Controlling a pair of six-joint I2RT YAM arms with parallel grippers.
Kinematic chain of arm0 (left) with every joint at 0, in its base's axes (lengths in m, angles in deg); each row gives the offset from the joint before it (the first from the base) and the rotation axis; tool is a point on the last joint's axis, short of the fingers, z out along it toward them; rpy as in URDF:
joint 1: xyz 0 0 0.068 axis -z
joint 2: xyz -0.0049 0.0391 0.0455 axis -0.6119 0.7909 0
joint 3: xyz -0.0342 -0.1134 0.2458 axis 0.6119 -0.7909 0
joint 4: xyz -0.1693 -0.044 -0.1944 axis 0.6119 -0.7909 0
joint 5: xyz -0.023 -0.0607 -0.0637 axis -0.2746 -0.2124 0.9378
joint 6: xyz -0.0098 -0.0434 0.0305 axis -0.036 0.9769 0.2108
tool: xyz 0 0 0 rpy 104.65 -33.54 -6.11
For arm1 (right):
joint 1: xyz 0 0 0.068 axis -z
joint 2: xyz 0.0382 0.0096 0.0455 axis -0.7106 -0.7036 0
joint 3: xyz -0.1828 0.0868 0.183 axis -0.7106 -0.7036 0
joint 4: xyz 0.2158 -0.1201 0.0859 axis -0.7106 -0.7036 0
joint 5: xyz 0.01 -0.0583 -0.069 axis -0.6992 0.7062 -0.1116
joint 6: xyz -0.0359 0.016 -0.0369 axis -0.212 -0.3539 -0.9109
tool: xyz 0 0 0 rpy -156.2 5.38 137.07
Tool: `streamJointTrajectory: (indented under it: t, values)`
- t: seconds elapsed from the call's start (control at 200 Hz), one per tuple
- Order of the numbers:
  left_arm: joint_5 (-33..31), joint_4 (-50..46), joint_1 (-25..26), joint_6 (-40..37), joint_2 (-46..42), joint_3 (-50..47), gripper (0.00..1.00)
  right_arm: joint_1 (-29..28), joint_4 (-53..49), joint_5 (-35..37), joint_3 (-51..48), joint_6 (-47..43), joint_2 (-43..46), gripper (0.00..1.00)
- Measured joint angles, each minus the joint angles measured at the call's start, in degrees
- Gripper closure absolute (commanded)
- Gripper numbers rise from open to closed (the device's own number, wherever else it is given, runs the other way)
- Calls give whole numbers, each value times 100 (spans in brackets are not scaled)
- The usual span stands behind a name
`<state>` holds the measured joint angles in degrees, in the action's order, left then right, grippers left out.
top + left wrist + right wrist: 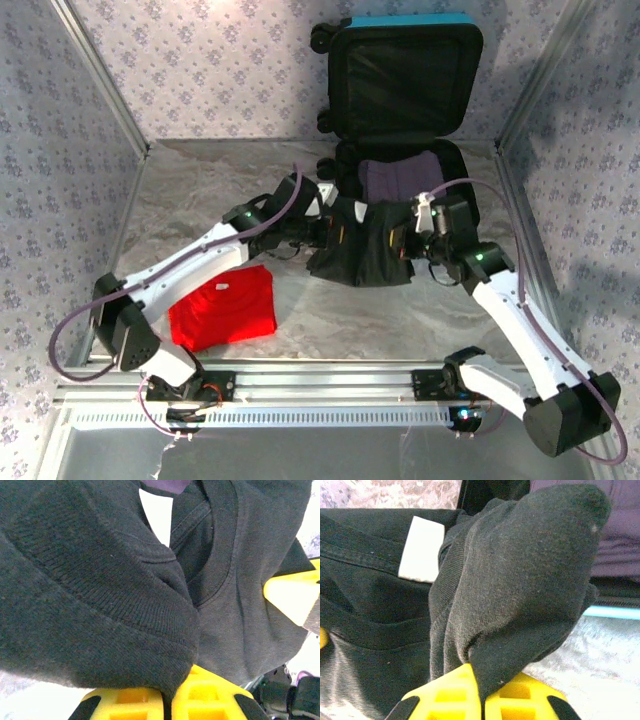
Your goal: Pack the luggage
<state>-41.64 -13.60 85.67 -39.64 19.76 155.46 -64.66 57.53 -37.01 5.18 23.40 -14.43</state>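
left gripper (167, 697) and right gripper (481, 692) are both clamping the black cotton shirt (362, 258), stretching it just before the open turquoise hard-shell suitcase (400, 85) rim.

White left arm (190, 262) and right arm (525, 320), black joints, mauve cables (52, 352) looping along each, a green light (243, 213) near each wrist, yellow jaws with square recesses.

Overhead: bright, even light from above; my arms (200, 255) throw soft shadows on the table (200, 200); broad dim patch on the right wall (590, 200). Wrists: black shirt (90, 590) sharp in weave, gaps behind it blown white; my left tool (167, 702) slightly soft.
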Motion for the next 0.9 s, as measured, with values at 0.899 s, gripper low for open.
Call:
streamJointTrajectory:
  t: [0.899]
  values:
    - [133, -350, -240, -546, 5062, 6210, 100, 2638, -584, -1519, 3707, -1434, -4148, 100]
